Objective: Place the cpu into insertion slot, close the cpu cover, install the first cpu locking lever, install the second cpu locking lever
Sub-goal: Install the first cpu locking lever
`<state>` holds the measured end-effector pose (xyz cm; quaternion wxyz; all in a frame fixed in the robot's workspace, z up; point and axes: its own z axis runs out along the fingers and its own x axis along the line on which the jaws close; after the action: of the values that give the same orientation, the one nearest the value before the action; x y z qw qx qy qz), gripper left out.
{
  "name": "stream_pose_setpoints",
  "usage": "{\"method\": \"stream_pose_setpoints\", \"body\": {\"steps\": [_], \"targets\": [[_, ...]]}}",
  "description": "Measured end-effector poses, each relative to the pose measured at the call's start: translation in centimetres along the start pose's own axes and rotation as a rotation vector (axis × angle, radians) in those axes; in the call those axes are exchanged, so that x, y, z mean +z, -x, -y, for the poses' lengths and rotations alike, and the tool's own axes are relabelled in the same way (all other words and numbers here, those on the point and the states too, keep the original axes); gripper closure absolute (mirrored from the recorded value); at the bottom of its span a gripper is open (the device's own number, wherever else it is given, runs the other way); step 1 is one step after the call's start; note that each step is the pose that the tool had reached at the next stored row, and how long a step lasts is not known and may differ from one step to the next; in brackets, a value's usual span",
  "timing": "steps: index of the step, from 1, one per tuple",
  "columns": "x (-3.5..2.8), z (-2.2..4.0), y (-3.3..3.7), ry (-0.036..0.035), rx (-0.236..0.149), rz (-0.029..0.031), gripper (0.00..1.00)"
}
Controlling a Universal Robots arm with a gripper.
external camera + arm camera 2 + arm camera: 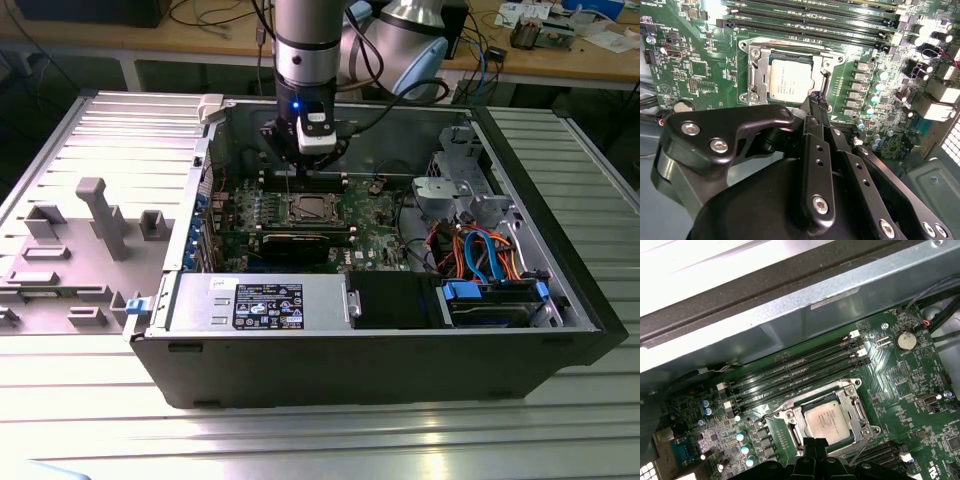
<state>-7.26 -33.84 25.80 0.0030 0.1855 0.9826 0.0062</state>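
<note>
Cpu seated in slot under lowered cover, at six o'clock of the clenched, empty pincer in the exterior view; first lever apparently raised, needing pressing down and hooking.

The ribbed silvery aluminium bench carries an open black metal computer case, laid on its side. Just beside it, at the exterior view's left, lies a grey moulded panel
</note>
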Motion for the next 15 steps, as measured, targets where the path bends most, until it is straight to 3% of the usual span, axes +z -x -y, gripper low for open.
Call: {"method": "stream_pose_setpoints", "body": {"steps": [4, 6, 11, 15], "targets": [[-0.21, -0.01, 0.0, 0.0003, -0.003, 0.0, 0.89], [-0.22, 0.0, 0.0, 0.0001, -0.026, -0.0004, 0.89], [-0.22, 0.0, 0.0, 0.0005, -0.138, -0.0019, 0.89], [-0.22, 0.0, 0.0, 0.0007, -0.193, -0.0026, 0.89]]}}
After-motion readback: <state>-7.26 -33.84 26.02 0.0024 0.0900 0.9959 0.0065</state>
